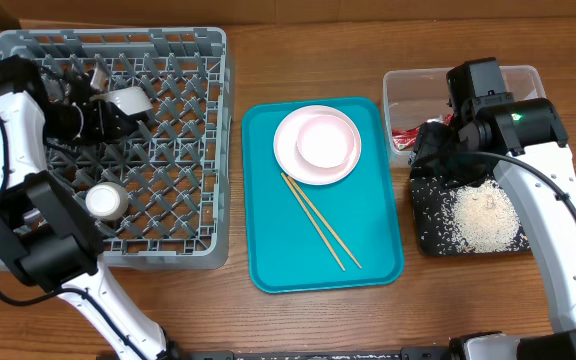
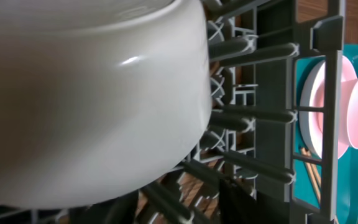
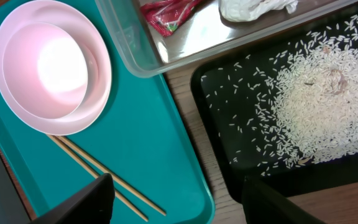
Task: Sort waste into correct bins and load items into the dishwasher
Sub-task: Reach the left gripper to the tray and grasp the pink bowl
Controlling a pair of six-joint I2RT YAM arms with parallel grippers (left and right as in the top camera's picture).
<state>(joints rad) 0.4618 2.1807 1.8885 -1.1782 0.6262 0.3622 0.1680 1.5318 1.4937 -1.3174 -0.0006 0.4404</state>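
Seeing grey plastic rack (image 1: 183, 180) at left, a lattice of pegs, carrying 2 white pcs: a glossy white vessel (image 1: 126, 100) tipping on its side near the back, and a round white cup (image 1: 106, 201) sitting nearer the front-left.

Seeing flat teal tray (image 1: 368, 230) mid-table, carrying a round pink plate (image 1: 286, 150) w/ a small pink bowl (image 1: 326, 140) nesting on it, plus thin wooden chopsticks (image 1: 320, 225) lying diagonally just below the plate.

Finding clear tub (image 1: 408, 95) at right, holding a crinkled red-n-white wrapper (image 3: 166, 14) + a crumpled white scrap (image 3: 253, 7). Finding shallow black tray (image 1: 428, 235) just beside it, holding loose rice (image 1: 483, 220), heaping to one side w/ stray grains scattering.

Getting almost only the vessel's smooth curved wall in left wrist cam, pegs + plate peeking at right. Spotting left claw (image 1: 111, 112) right at the vessel in overhead; not managing to tell if apart or clamping.

Catching the scrap in right wrist cam only, arm blocking it overhead. Seeing right claw (image 3: 182, 196) hanging over the seam btw teal tray and black tray, fingers (image 3: 92, 199) standing wide apart, gripping nothing.
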